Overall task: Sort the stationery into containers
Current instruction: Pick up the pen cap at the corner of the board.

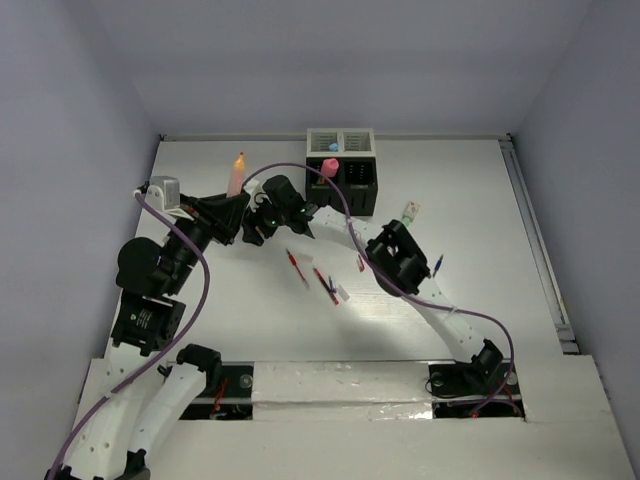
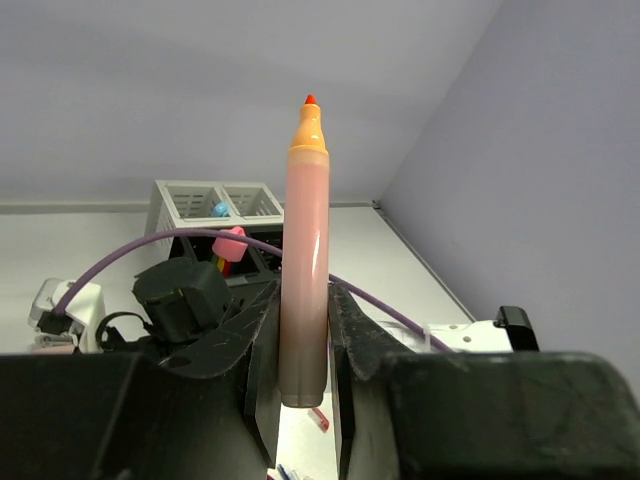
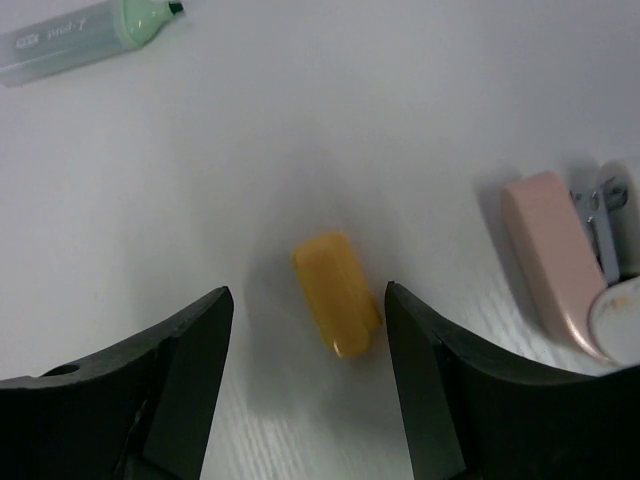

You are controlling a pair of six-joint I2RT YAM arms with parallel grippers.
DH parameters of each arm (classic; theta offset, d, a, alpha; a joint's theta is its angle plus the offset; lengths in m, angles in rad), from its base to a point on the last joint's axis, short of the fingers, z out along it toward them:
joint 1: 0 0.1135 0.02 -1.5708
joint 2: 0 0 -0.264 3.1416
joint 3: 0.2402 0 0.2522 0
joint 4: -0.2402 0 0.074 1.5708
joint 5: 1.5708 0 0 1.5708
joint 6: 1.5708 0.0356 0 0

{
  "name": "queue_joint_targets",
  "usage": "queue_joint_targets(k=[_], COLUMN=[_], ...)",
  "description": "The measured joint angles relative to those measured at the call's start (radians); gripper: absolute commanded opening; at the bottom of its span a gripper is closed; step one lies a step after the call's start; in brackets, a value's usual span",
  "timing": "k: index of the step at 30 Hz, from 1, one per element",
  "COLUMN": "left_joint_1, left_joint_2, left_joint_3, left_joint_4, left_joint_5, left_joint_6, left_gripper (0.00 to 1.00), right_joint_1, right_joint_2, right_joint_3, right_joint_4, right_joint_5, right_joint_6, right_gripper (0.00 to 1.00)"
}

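While the left arm sits over the left side of the white desk [image 1: 480, 200], the left pincer [image 2: 305, 340] is clamped on the lower end of a chunky orange marker [image 2: 305, 250], with both jaws pressed on the barrel. The marker's dead upright, reddish nib on top, well clear of the desk.

Just right of that is the right pincer [image 3: 308, 292], pointed down at the desk with its jaws spread wide. A stubby yellow cap [image 3: 335, 305] lies flat between them, close to the jaw on the right side of the wrist view. I can't tell if it touches. The same view has a pale green highlighter [image 3: 85, 40] lying in the top left corner. At the right edge is a pale pink oblong thing [image 3: 555, 260] with a metal bit, no idea what it is.

Further right, at the back of the desk, are the two joined boxes: white slotted box [image 1: 355, 140] behind, black slotted box [image 1: 362, 190] in front. A pink marker [image 1: 329, 168] stands in the black one's left side, and something light blue [image 1: 331, 147] pokes out of the white one. Can't say which exact slots.

Loose on the desk in front of the boxes are thin red pens [image 1: 295, 265] lying apart from each other. A small white bit [image 1: 343, 293] sits just beside one of them. A blue pen [image 1: 437, 265] is furthest right, by the right arm's elbow.
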Motion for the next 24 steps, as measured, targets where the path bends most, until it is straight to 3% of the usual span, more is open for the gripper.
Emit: queue_joint_targets(k=[5,11,22,24], left_joint_1=[0.000,0.000,0.003,0.006], left_joint_2=[0.000,0.000,0.000,0.000], left_joint_3=[0.000,0.000,0.000,0.000], left_joint_4=[0.000,0.000,0.000,0.000], left_joint_5=[0.000,-0.001,-0.001,-0.002], left_joint_6=[0.001,0.002,0.008,0.008], left_gripper=[0.00,0.00,0.00,0.00], right_joint_1=[0.021,0.058,0.071,0.071], right_joint_2=[-0.069,-0.087,-0.019,-0.018], right_joint_3=[-0.108,-0.137,0.012,0.015], right_joint_4=[0.008,0.010,-0.078,-0.082], right_joint_5=[0.043,0.095,0.237,0.264], right_joint_6=[-0.002,-0.008,0.016,0.020], right_gripper=[0.66,0.78,0.79,0.73])
